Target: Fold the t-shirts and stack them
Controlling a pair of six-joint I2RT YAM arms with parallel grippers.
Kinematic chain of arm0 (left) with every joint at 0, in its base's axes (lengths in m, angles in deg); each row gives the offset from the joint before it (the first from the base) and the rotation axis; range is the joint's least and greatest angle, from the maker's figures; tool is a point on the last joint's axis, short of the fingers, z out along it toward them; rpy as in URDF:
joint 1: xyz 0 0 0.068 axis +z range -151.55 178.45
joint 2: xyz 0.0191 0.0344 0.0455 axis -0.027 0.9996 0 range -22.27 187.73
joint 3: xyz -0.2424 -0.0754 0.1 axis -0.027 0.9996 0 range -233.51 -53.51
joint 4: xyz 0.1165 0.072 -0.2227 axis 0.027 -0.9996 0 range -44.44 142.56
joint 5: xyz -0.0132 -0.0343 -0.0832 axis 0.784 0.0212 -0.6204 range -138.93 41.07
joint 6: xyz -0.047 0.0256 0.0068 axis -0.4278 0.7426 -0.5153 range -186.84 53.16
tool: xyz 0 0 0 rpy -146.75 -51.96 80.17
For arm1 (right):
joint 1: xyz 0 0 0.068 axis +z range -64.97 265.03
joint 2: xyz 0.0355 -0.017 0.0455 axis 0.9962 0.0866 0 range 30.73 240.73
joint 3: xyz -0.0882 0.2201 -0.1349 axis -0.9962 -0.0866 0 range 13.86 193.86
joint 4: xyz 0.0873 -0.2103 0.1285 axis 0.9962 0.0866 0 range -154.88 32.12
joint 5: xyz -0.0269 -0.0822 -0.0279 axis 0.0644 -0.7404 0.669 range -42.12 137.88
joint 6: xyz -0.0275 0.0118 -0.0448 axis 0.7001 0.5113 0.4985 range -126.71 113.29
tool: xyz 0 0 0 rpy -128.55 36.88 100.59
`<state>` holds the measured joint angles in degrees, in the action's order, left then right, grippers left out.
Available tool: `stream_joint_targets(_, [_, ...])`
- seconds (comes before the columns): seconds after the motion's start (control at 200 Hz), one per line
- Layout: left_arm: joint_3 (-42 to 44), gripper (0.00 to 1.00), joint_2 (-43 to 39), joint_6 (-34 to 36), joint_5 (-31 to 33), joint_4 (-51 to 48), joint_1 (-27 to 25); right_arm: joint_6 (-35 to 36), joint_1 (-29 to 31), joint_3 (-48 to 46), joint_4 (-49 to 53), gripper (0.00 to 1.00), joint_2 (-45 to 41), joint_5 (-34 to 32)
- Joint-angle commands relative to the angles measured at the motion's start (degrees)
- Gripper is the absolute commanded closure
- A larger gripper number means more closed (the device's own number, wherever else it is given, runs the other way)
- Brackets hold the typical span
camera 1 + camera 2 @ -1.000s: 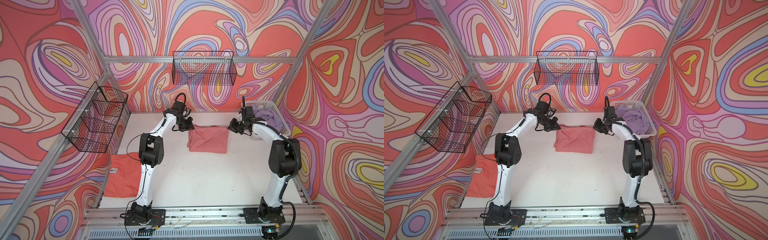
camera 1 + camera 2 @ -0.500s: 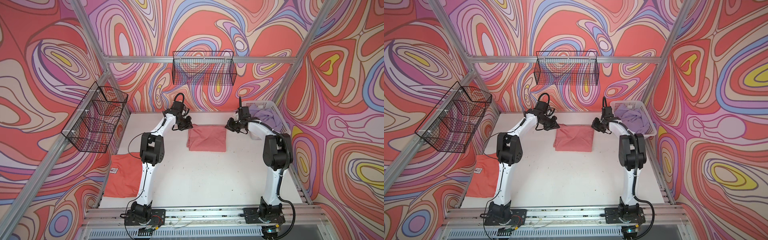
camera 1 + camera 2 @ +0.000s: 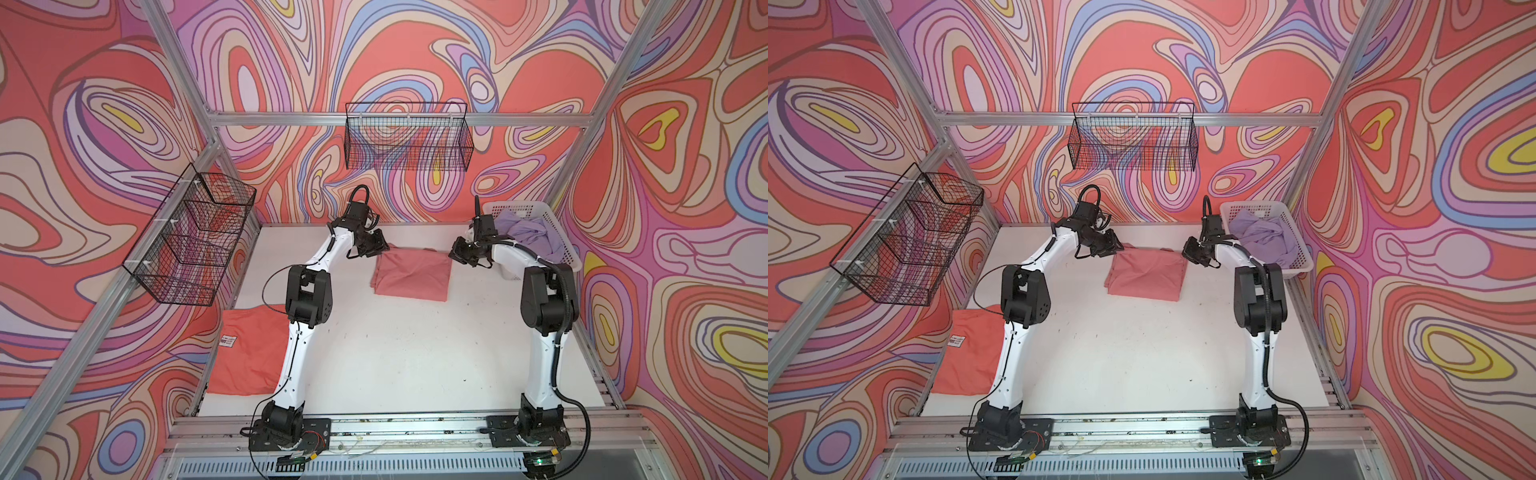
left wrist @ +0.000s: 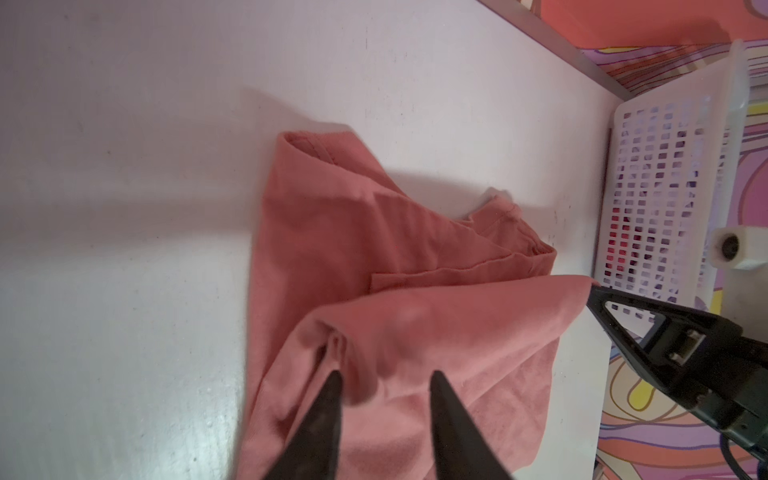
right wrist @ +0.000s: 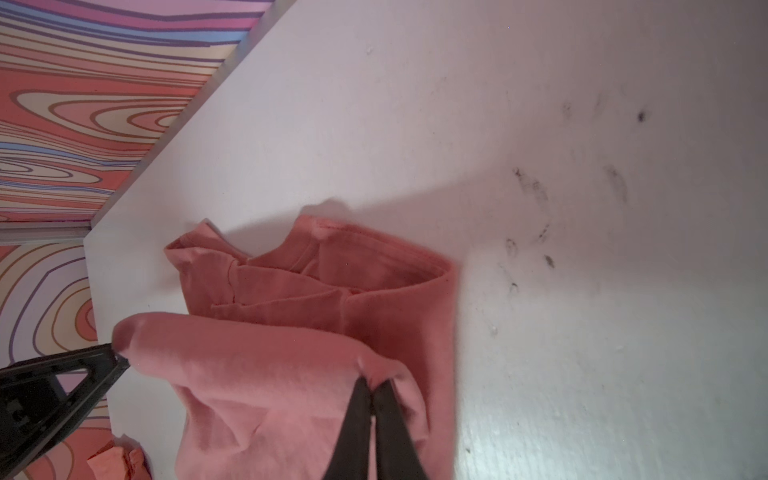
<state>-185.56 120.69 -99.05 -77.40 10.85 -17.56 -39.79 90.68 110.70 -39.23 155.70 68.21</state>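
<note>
- Step in hand, as I judge it: laying the lifted top layer of the salmon-pink t-shirt [image 3: 411, 276] down over its own body. The shirt sits at the back of the white table [image 3: 415, 353], between the two arms.
- Technique: bring both corners down level and keep the layer taut across, so its edge lands square. The wrist views show collar and hems sticking out beyond the fold, so carry the edge far enough to cover them.
- Left gripper [image 4: 384, 378]: jaws parted about halfway, with a bunched pleat of the shirt's corner between the tips. I cannot tell whether either pad touches it.
- Right gripper [image 5: 374, 382]: pinched tight on the opposite corner, holding that cloth up off the table.
- Risk: with one corner loose and one held, the layer may skew.
- Other shirts: the orange-coral t-shirt [image 3: 249, 353] lies flat at the table's left edge. The lavender t-shirt [image 3: 528, 235] is heaped in the white slatted basket [image 3: 561, 245].
</note>
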Motion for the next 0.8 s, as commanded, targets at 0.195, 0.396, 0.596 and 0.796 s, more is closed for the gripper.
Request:
stream_joint_targets(0.195, [3.04,0.11,-6.97,1.16,9.37,3.12,1.51,-0.39,0.08,-2.86,-4.14,0.31,-5.31,-4.96])
stream_joint_targets(0.396, [6.98,0.13,-9.84,3.56,4.45,2.81,0.45,2.06,4.96,-3.21,-0.24,0.31,-6.60,-4.57])
stream_joint_targets(0.596, [17.37,0.16,-11.91,1.52,-0.59,10.20,-2.95,-0.28,8.50,-6.48,-3.99,0.34,-5.05,-3.20])
stream_joint_targets(0.796, [24.99,0.20,-10.22,-1.58,-2.59,13.90,-3.40,1.91,8.74,-8.25,-2.39,0.38,-1.24,-2.84])
